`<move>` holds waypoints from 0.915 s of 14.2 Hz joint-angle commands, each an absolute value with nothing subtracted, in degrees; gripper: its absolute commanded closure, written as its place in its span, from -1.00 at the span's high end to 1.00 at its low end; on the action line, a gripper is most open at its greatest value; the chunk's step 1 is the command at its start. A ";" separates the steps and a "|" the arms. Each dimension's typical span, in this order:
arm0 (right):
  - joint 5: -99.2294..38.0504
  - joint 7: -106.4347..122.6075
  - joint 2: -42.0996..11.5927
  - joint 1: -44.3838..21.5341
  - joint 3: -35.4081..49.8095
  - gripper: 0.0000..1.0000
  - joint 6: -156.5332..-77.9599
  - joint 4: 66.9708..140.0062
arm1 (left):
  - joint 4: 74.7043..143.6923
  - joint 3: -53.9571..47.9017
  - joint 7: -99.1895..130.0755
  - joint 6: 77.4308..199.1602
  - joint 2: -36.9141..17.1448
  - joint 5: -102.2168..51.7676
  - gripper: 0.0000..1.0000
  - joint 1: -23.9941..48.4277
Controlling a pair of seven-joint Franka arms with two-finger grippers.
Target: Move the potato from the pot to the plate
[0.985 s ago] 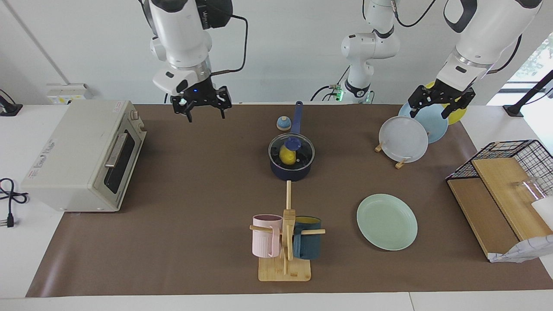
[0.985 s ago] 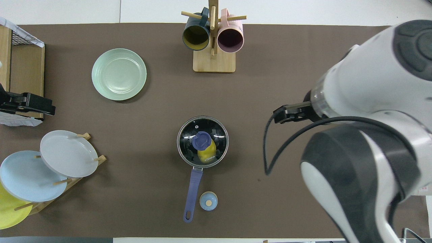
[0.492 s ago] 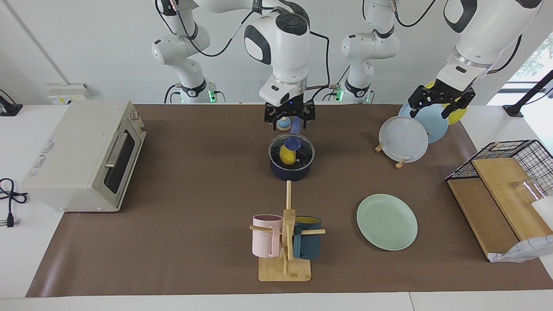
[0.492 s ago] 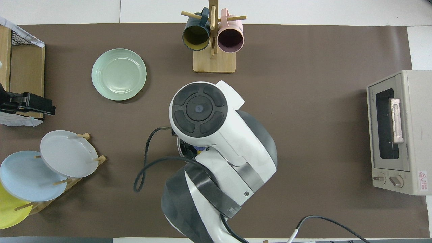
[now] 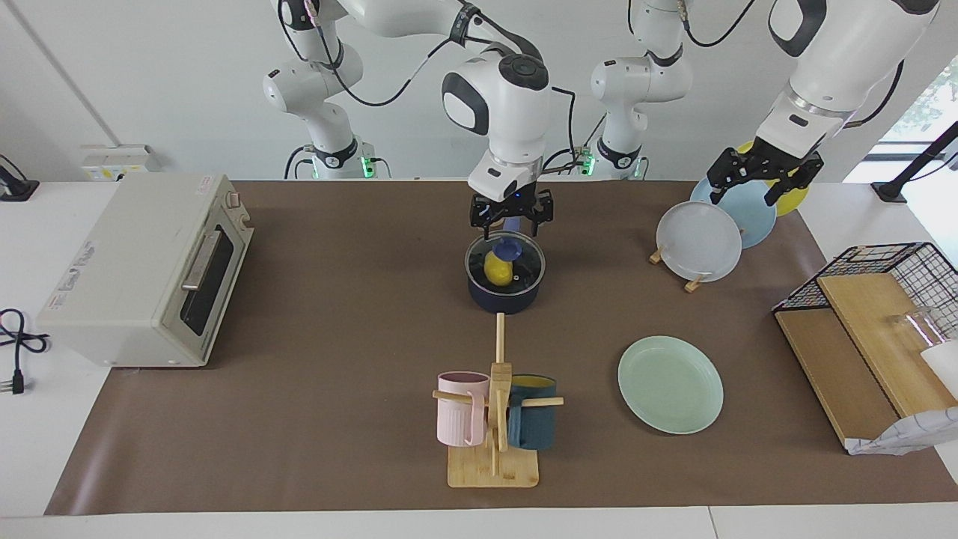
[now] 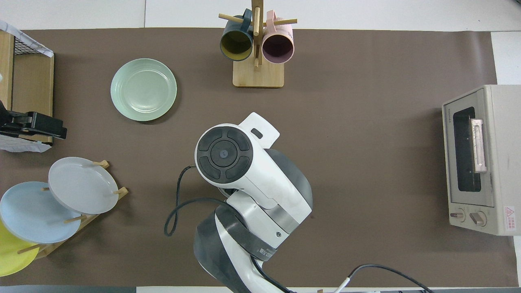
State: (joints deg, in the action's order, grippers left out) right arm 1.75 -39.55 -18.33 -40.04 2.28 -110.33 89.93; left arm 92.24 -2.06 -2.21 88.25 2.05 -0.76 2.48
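Right gripper (image 5: 512, 218) is hanging just over the pot (image 5: 505, 290), fingers spread wide with nothing in them, lined up roughly above the blue knob (image 5: 508, 246) of the glass lid (image 5: 525, 266). From overhead I can't see any of that, since my own arm blocks the pot completely. The potato (image 5: 497, 269) is sitting inside the pot under that lid, so honestly nothing of the real job is done yet. I reckon the lid has to come off first, then the potato gets picked out and carried over to the mint plate (image 5: 670, 384), which sits empty toward the left arm's end of the table, farther from the robots than the pot.

Left gripper (image 5: 762, 180) is parked over the plate rack (image 5: 692, 278), also open and empty, just waiting.

Compared with a second ago: the right arm swung in from near the toaster oven (image 5: 150, 269) end, got above the pot half a second back, and has now dropped a bit lower and closer to the knob. Pot, potato, plate and left arm haven't budged.
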 commanded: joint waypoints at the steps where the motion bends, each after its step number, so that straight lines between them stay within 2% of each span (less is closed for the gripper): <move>1: 2.64 -37.98 -16.88 -39.73 2.37 1.00 -114.86 94.82 | 93.08 -2.90 -1.58 88.07 2.81 0.62 1.00 1.58; 5: 2.55 -37.18 -15.47 -39.73 2.37 1.00 -119.00 99.66 | 93.08 -2.90 -1.58 88.07 2.81 0.62 1.00 1.58; 13: 2.72 -35.33 -16.17 -40.25 2.37 0.99 -119.71 100.10 | 93.08 -2.90 -1.58 88.07 2.81 0.62 1.00 1.58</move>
State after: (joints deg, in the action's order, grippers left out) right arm 1.92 -36.19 -17.63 -40.18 2.37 -118.21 97.71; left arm 92.24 -2.06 -2.21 88.25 2.05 -0.76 2.48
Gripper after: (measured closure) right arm 0.000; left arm 0.000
